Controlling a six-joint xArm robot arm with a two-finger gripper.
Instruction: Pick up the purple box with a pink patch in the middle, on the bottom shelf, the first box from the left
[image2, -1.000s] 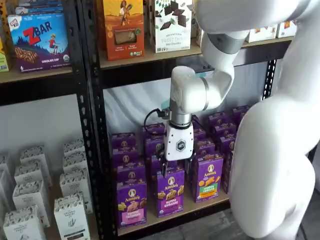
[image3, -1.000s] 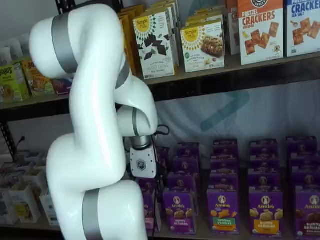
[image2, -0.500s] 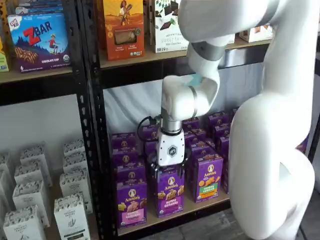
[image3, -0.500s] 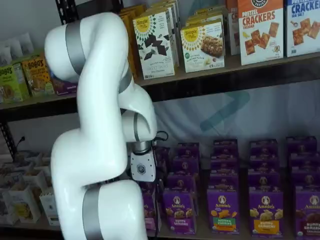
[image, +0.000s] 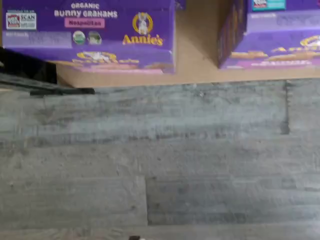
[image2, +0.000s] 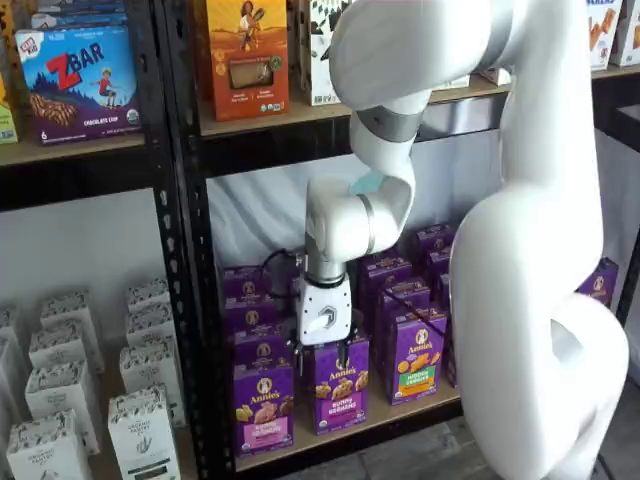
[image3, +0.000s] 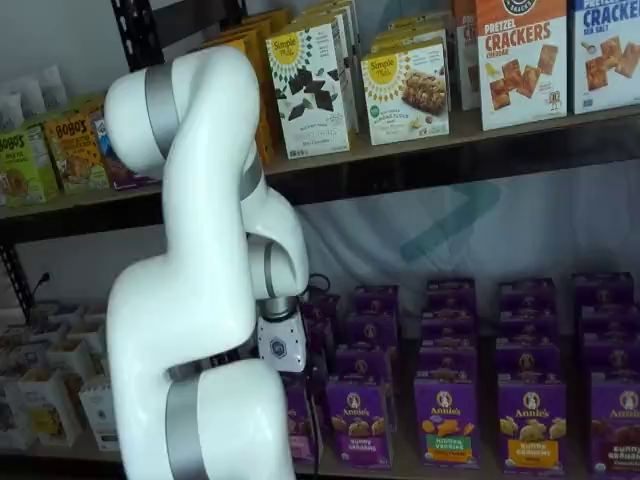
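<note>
The purple box with its pink band stands upright at the left front of the bottom shelf. In the wrist view the purple box shows its bunny logo and pink label, with the shelf board beside it. My gripper hangs fingers-down just above the front row, up and to the right of this box, over the neighbouring carton. It is open, with nothing between the black fingers. In a shelf view the gripper body shows, but the arm hides the fingers and most of the box.
More purple cartons fill the shelf in rows behind and to the right. A black upright borders the box on its left, with white cartons beyond. My white arm covers the right side. Grey plank floor lies below.
The arm has swung left and down. The gripper has moved from above the second and third cartons toward the first and second, still open.
</note>
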